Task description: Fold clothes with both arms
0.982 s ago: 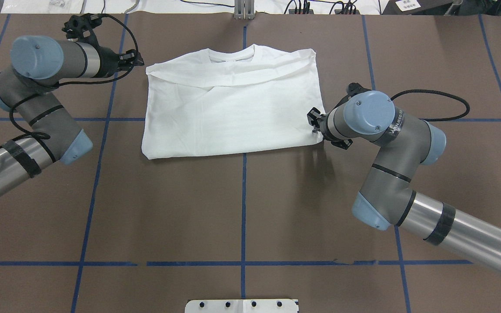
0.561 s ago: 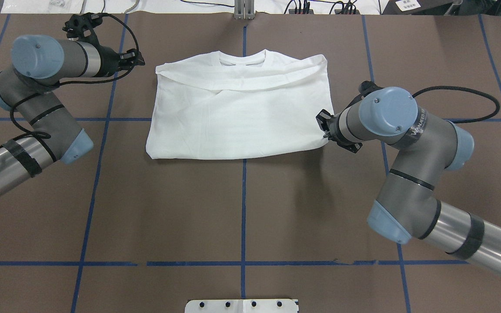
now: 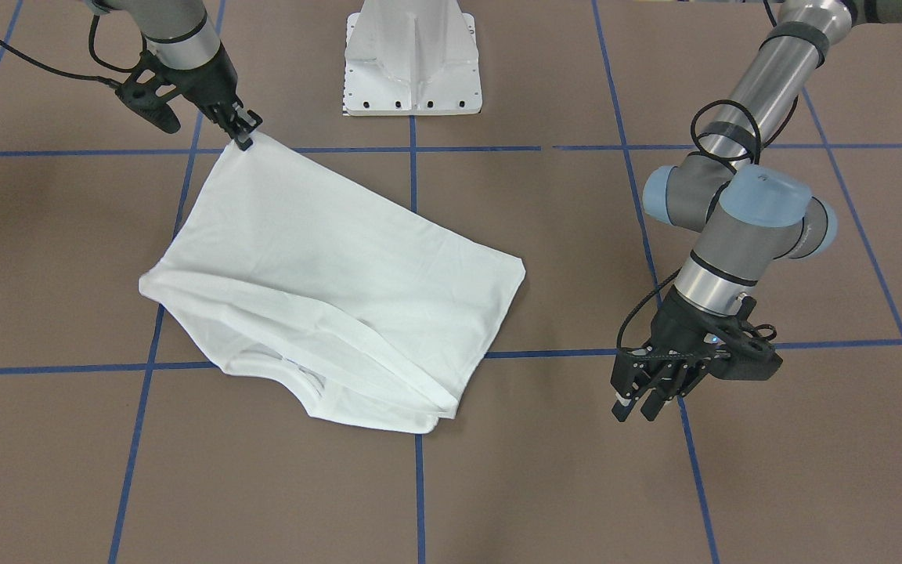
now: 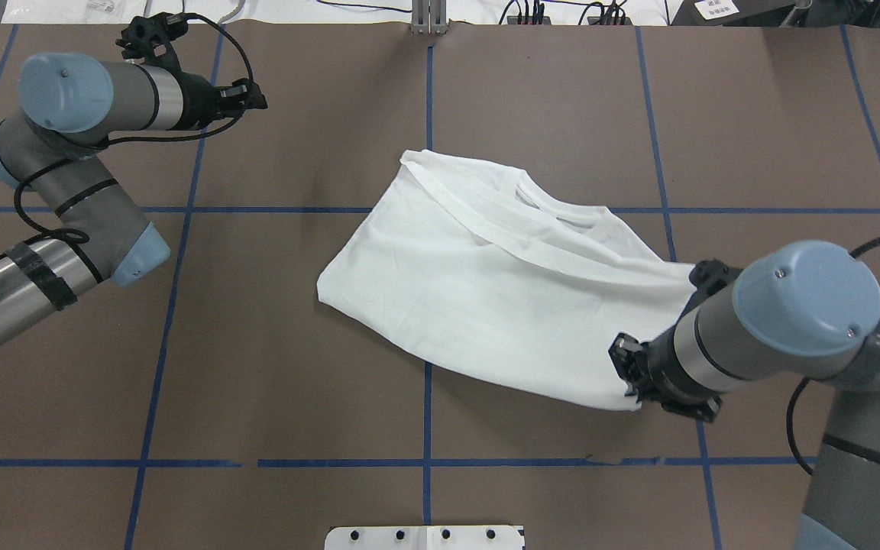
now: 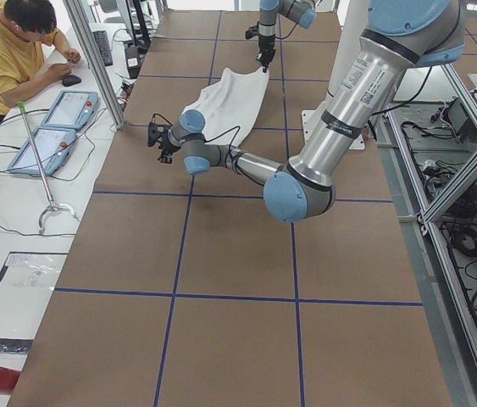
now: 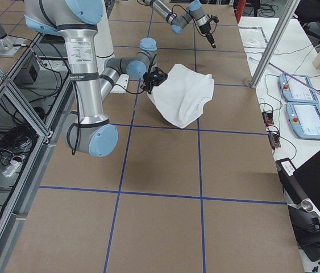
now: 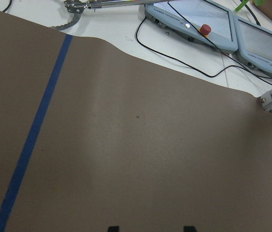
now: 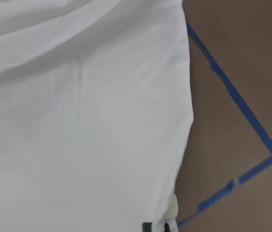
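The white T-shirt lies folded and skewed on the brown table, its ribbed collar on the far side. No black print shows. My right gripper is shut on the shirt's near right corner, with that corner lifted slightly; it also shows in the front view. The right wrist view is filled with the shirt. My left gripper is open and empty above bare table at the far left, well apart from the shirt; it also shows in the front view.
Blue tape lines grid the brown table. The white pedestal base stands at the robot's edge. Beyond the far edge are teach pendants, cables and a seated operator.
My right gripper has pulled the shirt's corner toward the robot and to the right. The shirt slid and turned with it. The left gripper has barely moved.
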